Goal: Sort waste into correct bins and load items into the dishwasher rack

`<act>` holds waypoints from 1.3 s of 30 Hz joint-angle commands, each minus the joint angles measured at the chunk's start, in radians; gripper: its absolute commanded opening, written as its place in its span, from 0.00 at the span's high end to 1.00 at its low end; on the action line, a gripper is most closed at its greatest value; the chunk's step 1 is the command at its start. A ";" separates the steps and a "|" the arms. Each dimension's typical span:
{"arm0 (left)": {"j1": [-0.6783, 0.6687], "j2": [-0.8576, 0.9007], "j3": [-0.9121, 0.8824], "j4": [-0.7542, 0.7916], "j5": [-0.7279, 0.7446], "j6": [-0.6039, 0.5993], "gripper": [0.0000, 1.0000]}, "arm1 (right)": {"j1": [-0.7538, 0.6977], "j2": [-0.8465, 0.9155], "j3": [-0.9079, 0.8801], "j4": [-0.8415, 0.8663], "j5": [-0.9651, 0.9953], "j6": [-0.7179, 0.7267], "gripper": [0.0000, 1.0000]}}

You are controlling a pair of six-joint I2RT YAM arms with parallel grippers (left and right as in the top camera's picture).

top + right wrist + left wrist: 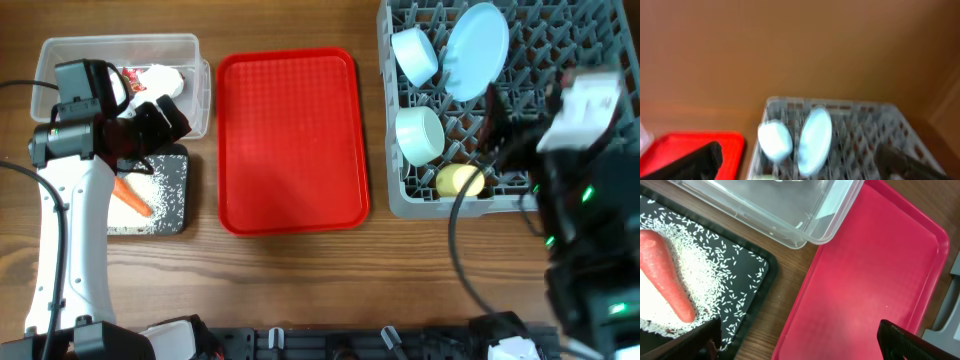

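Observation:
A grey dishwasher rack (600, 40) at the right holds two pale blue cups (415, 55) (420, 133), a pale blue plate (475, 50) and a yellow item (458, 180). A carrot (132, 197) lies on rice in a black tray (178, 170). A clear bin (60, 50) holds white and red waste (160, 78). My left gripper (165, 125) is open and empty above the edge of the black tray; the left wrist view (800, 345) shows the carrot (665, 275). My right gripper (500, 135) is open and empty over the rack; the right wrist view (797, 162) is blurred.
A red tray (290, 140) lies between the bins and the rack. It also shows in the left wrist view (865, 280), next to the clear bin (790, 210) and black tray (747, 287). The right wrist view shows the rack (870, 135), plate (815, 137) and a cup (775, 140).

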 commanded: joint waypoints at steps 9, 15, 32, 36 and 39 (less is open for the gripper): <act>0.006 0.009 0.005 -0.001 0.010 -0.009 0.00 | -0.048 -0.547 -0.836 0.402 -0.043 0.012 0.00; 0.006 0.009 0.005 -0.001 0.009 -0.009 0.00 | -0.071 -0.697 -0.966 0.402 -0.044 0.037 0.00; 0.006 0.009 0.005 -0.001 0.009 -0.009 0.00 | -0.071 -0.771 -1.008 0.391 -0.073 0.039 0.00; 0.006 0.009 0.005 -0.001 0.009 -0.009 0.00 | -0.071 -0.771 -1.008 0.391 -0.073 0.039 0.00; 0.006 0.009 0.005 -0.001 0.009 -0.009 0.00 | -0.071 -0.771 -1.008 0.391 -0.073 0.039 0.00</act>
